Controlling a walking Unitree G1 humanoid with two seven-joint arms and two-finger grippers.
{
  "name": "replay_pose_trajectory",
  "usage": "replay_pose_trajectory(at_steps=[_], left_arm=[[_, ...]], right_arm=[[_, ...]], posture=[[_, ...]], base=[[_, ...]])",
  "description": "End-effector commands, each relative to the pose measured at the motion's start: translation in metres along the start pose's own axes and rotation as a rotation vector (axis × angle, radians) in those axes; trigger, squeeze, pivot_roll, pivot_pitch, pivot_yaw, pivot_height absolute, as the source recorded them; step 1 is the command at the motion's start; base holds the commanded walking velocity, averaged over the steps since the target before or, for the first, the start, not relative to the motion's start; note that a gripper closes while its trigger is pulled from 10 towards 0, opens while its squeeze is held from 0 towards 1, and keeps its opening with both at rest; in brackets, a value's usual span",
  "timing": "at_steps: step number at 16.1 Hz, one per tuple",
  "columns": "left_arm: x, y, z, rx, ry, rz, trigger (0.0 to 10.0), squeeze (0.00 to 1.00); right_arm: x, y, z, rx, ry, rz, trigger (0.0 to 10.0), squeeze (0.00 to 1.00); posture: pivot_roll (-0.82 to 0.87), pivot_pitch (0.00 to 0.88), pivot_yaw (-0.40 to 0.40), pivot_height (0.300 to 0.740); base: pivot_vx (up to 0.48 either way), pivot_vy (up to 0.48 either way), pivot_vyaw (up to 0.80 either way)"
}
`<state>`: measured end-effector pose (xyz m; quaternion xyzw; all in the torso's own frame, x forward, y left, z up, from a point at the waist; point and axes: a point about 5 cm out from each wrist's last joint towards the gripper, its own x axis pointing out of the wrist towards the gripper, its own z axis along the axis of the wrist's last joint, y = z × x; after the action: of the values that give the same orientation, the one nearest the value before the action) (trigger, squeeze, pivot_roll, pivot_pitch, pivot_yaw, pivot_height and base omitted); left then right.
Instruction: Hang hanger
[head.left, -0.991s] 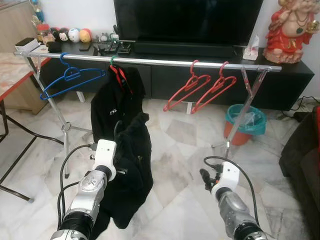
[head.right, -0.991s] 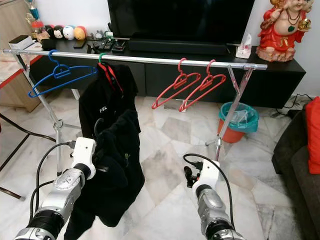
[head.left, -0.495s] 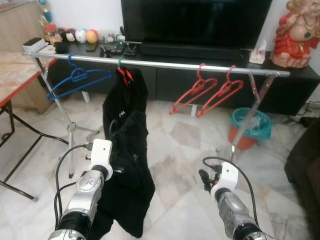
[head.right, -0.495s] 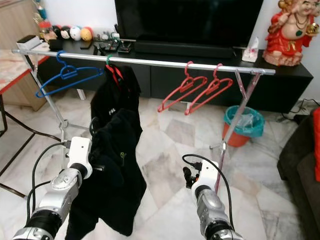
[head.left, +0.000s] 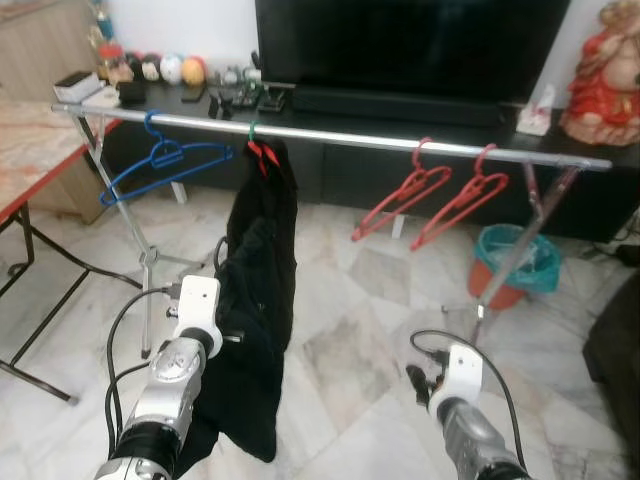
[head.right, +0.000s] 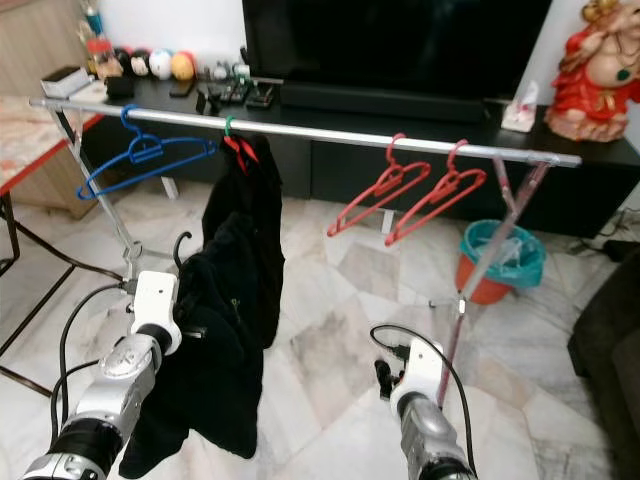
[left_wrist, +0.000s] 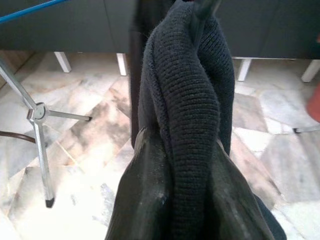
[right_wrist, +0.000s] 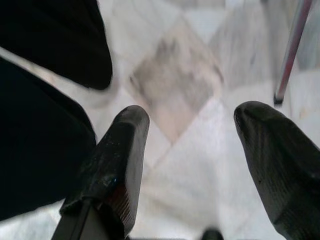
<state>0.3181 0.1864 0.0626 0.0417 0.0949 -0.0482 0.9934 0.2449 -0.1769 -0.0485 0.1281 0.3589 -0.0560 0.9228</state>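
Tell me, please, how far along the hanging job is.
Done: one black garment hangs from the silver rail on a green-hooked hanger. In hand: the left gripper clamps a black knitted garment below the rail. Left: hooking it on. The right gripper is open.

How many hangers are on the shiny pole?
4: a blue hanger at the left end, a green hook holding the black jacket, and two red hangers side by side toward the right.

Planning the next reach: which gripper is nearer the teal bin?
Right. The right gripper hangs low over the floor, just left of the teal bin; the left gripper, shut on the black garment, is farther left.
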Motion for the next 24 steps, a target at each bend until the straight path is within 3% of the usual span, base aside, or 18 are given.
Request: replay_pose_trajectory(at_steps=[1,24], left_arm=[[0.006,-0.004,0.02,0.011,-0.091,-0.011,10.0,0.0],[0.006,-0.01,0.023,0.039,-0.098,-0.058,10.0,0.0]], right_arm=[[-0.004,-0.012,-0.013,0.042,0.047,-0.054,10.0,0.0],[-0.01,-0.015,-0.036,0.066,0.113,-0.069,10.0,0.0]], posture=[[-0.04,0.0,-0.009,0.719],[-0.04,0.0,-0.005,0.719]], base=[[0.48,0.0,0.0],[0.46,0.0,0.0]])
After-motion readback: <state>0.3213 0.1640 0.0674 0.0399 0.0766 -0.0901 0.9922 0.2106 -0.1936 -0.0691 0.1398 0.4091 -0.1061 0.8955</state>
